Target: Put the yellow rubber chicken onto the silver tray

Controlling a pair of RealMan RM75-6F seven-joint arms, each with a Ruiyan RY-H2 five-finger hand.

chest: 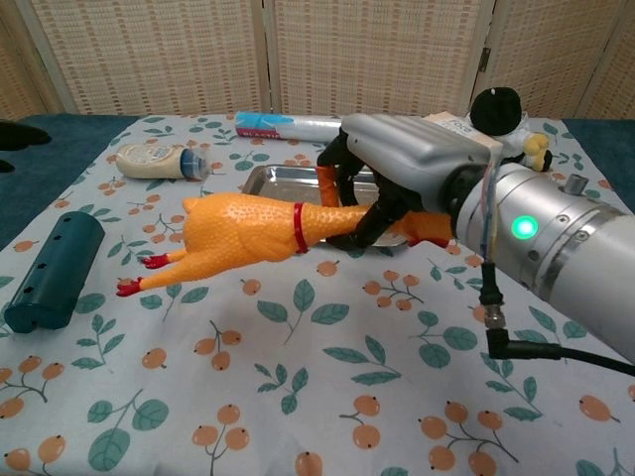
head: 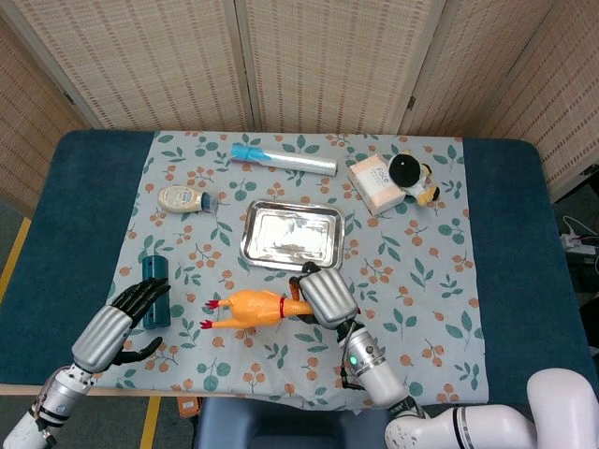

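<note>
My right hand held the yellow rubber chicken by its neck, lifted above the bench just in front of the silver tray, while my left hand hovered with fingers spread, empty.

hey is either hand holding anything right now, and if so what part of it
The right hand grips the yellow rubber chicken by its neck, near the head end, lifted off the cloth. The left hand holds nothing.

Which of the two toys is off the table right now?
The yellow rubber chicken, held up by the right hand; the black plush toy sits beside the soap box.
</note>
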